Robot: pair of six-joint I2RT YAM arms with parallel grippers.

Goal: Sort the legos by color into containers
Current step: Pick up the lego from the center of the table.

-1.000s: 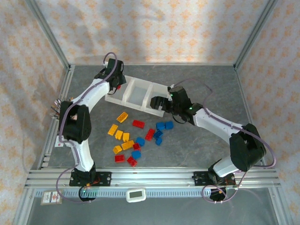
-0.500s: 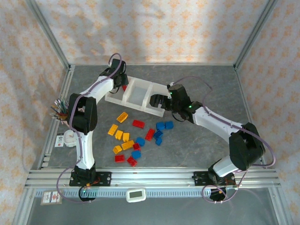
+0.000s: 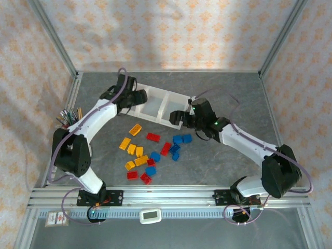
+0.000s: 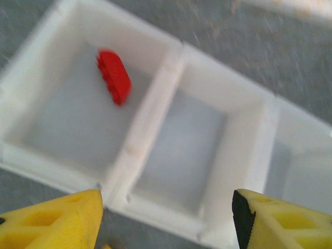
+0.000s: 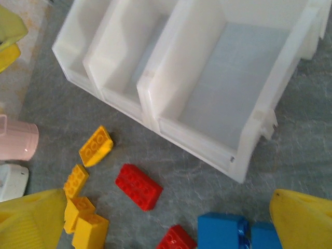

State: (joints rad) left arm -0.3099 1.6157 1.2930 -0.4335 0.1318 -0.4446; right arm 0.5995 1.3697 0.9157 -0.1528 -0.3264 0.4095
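Observation:
In the left wrist view, one red lego (image 4: pixel 114 77) lies in the left compartment of the white containers (image 4: pixel 155 116). My left gripper (image 4: pixel 166 222) hovers open above the tray's front wall with nothing between its yellow fingers (image 4: pixel 52 220). From above, the left gripper (image 3: pixel 136 96) is over the left end of the containers (image 3: pixel 155 117). My right gripper (image 3: pixel 177 117) is at the right compartment's front. It stands open (image 5: pixel 166 223) over the table, above a red lego (image 5: pixel 138 187), blue legos (image 5: pixel 223 233) and yellow legos (image 5: pixel 96 146). Loose legos (image 3: pixel 153 137) lie scattered in front of the tray.
A pink cup (image 3: pixel 70 116) of pencils stands at the table's left edge, and shows in the right wrist view as the pink cup (image 5: pixel 15 141). The metal frame rail (image 3: pixel 166 196) with a small display (image 3: pixel 151 215) runs along the near edge.
My left gripper has opened and the red lego it carried now lies in the left compartment. The left arm's elbow has swung out leftward. The right gripper has drifted slightly right.

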